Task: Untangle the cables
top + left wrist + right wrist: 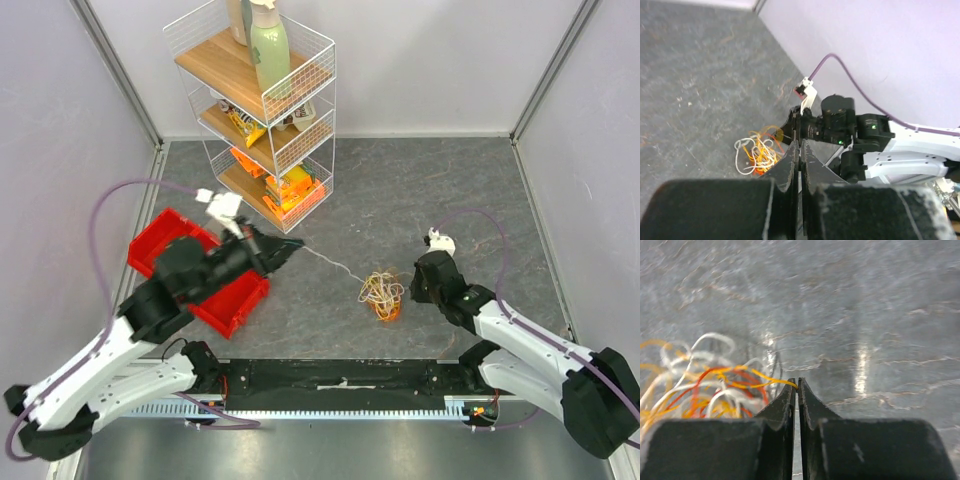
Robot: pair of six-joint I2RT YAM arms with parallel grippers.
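The cables (382,295) lie as a small orange, pale yellow and white tangle on the grey table, between my two grippers. My left gripper (296,243) is shut on a thin white cable (335,262), which runs taut from its tip to the tangle. In the left wrist view the tangle (757,152) lies beyond and left of the shut left gripper (799,143). My right gripper (411,284) sits at the tangle's right edge. In the right wrist view the right gripper (797,387) is shut on a yellow-orange strand (771,380) leading from the tangle (700,392).
A white wire shelf rack (300,75) with a green bottle (268,52) and orange packets stands at the back left. A red bin (165,240) sits under the left arm. The right arm (850,127) shows in the left wrist view.
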